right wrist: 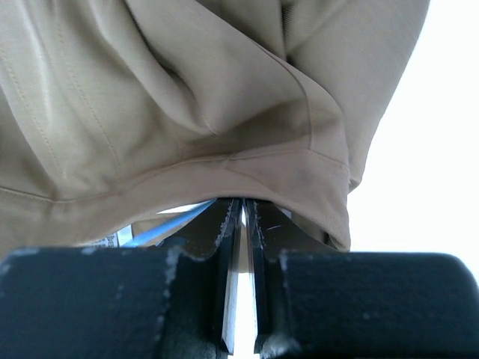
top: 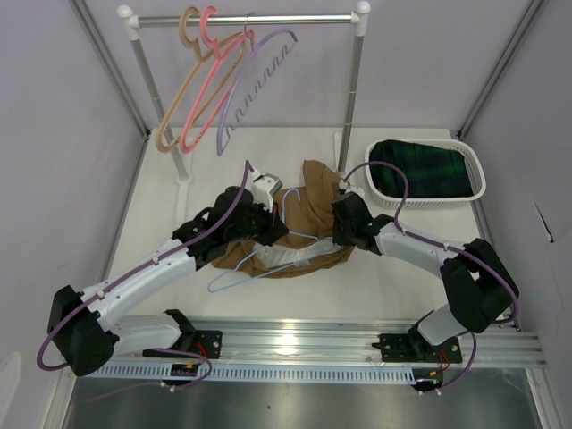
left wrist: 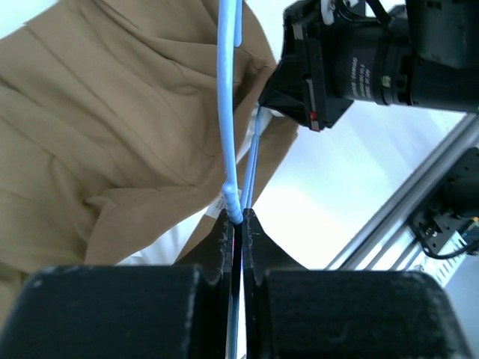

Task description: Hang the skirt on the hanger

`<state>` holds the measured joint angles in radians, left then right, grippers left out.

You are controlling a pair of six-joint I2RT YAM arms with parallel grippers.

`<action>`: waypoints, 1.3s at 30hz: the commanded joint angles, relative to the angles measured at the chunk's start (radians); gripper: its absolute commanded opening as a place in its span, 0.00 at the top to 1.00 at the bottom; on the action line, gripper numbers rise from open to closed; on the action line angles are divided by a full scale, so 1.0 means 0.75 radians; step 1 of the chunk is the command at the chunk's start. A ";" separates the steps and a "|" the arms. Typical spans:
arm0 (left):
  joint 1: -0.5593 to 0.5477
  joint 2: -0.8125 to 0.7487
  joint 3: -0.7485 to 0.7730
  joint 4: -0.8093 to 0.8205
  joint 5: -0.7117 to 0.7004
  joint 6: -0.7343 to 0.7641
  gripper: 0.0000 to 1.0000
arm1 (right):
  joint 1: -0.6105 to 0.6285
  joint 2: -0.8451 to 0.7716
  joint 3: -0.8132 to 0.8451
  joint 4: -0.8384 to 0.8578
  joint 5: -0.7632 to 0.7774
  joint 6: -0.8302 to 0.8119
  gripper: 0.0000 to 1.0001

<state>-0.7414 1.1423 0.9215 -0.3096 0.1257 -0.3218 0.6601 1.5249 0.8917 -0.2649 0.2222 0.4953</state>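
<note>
- A white table [top: 393,286] inside pale walls; at the back is a rail [top: 250,19] hung with spare hangers, and at the right a basket [top: 478,183] of dark plaid cloth.
- Top view: the skirt [top: 308,201] lies crumpled mid-table between both arms. The hanger [top: 223,279] lies through it, its long axis running from the corner at near left up toward the right. The left gripper [top: 271,234] is over the skirt's middle and the right gripper [top: 335,234] at its right edge.
- Left wrist view: the left gripper [left wrist: 238,217] is pressed together on the hanger [left wrist: 227,112], whose wire runs straight ahead from the tips. The skirt [left wrist: 112,112] spreads to the left.
- Right wrist view: the right gripper [right wrist: 243,206] has its jaws almost together with a slit of light between them. The skirt [right wrist: 194,97] hem drapes right over the tips, and I cannot tell whether they pinch it. The hanger [right wrist: 161,228] shows just below left.
- My reading: the coming move turns on that hem getting over the hanger's right-hand end, and the right arm is the nearer.
</note>
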 commanded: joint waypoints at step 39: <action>-0.001 -0.083 -0.245 0.351 0.082 -0.107 1.00 | -0.113 -0.113 -0.031 -0.007 -0.073 0.000 0.92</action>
<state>-0.7414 1.1217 0.7456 -0.0727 0.1658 -0.4175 0.5835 1.4452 0.8650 -0.2863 0.1635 0.5034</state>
